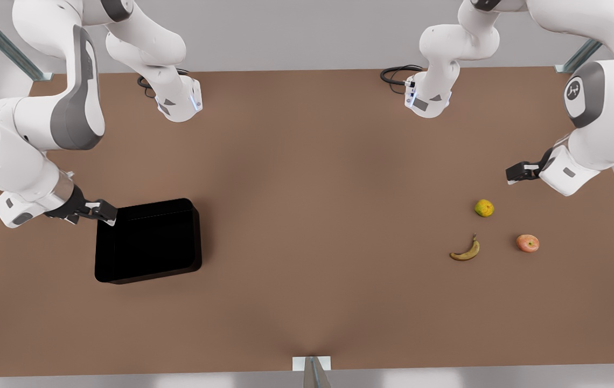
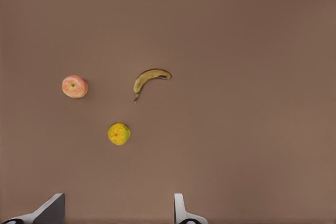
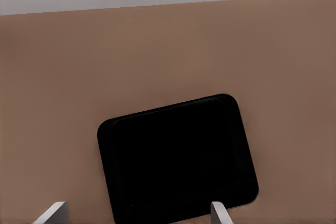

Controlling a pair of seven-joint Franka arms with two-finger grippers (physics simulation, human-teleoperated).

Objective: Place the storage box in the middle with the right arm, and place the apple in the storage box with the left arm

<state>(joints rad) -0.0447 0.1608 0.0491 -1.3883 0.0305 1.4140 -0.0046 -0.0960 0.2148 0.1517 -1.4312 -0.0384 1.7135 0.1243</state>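
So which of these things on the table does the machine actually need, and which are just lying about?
Needed:
- storage box, by the right end effector, open
- apple, near the left end effector, open

Just lying about:
- banana
- yellow-green fruit

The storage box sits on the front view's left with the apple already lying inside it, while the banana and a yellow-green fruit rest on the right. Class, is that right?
Not quite. The storage box holds nothing. The front view shows the apple on the table at the right, beside the banana and yellow-green fruit.
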